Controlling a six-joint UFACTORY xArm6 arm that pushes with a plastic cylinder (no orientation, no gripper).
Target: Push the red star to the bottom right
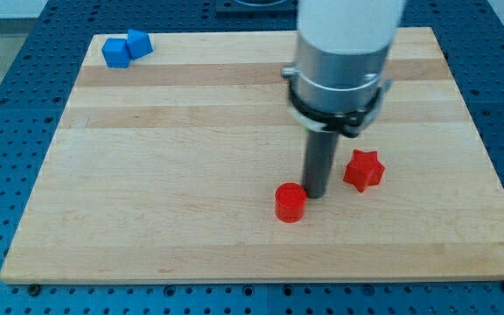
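Note:
The red star (363, 170) lies on the wooden board (173, 201), right of the middle and in the lower half. My tip (315, 193) rests on the board just left of the star, with a small gap between them. A red cylinder (290, 202) stands right by the tip, at its lower left. The tip is between the two red blocks.
Two blue blocks, one (116, 52) and the other (139, 42), sit touching each other at the board's top left corner. The arm's wide grey and white body (339, 61) hangs over the board's upper middle. The board's edges lie on a blue perforated table (7, 131).

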